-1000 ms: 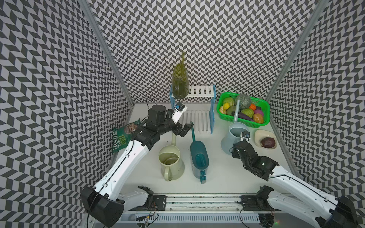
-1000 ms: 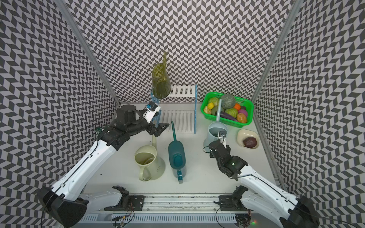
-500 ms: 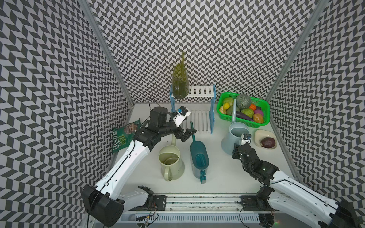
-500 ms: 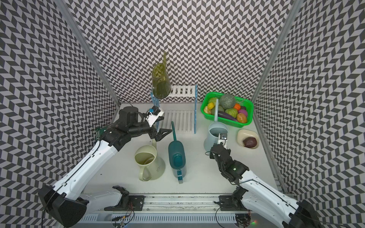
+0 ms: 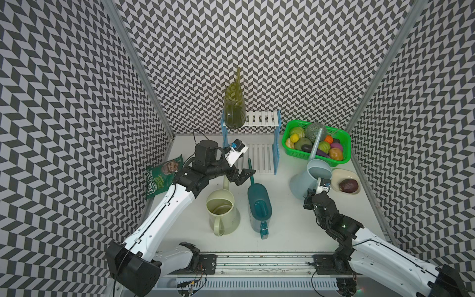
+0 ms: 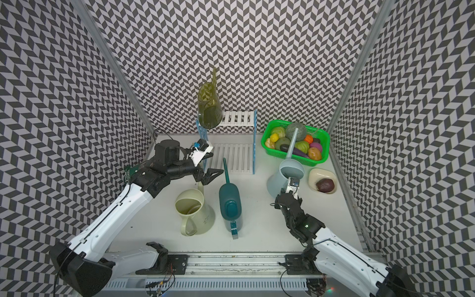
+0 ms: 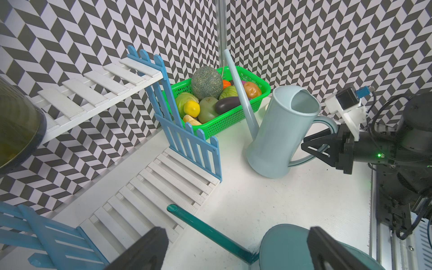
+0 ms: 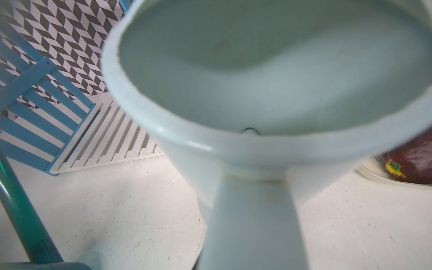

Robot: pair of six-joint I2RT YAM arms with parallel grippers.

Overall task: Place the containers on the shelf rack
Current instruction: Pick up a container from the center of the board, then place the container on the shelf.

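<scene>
Right end effector [image 7: 304, 143] clasps blue can [image 7: 275, 131] — spout [image 7: 239, 88] over basket [image 7: 233, 121].

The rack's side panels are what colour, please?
Light blue; the side panels show best in the left wrist view.

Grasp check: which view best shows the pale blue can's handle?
Left wrist view: the pale blue can side-on, handle loop between the right gripper's jaws. Top views hide the handle under that gripper; right wrist blurs it.

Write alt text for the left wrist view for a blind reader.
A pale blue watering can stands on the table, its handle pinched by the right gripper. Nearby are a green produce basket and the shelf rack; the open left gripper hovers over a dark teal can.
</scene>
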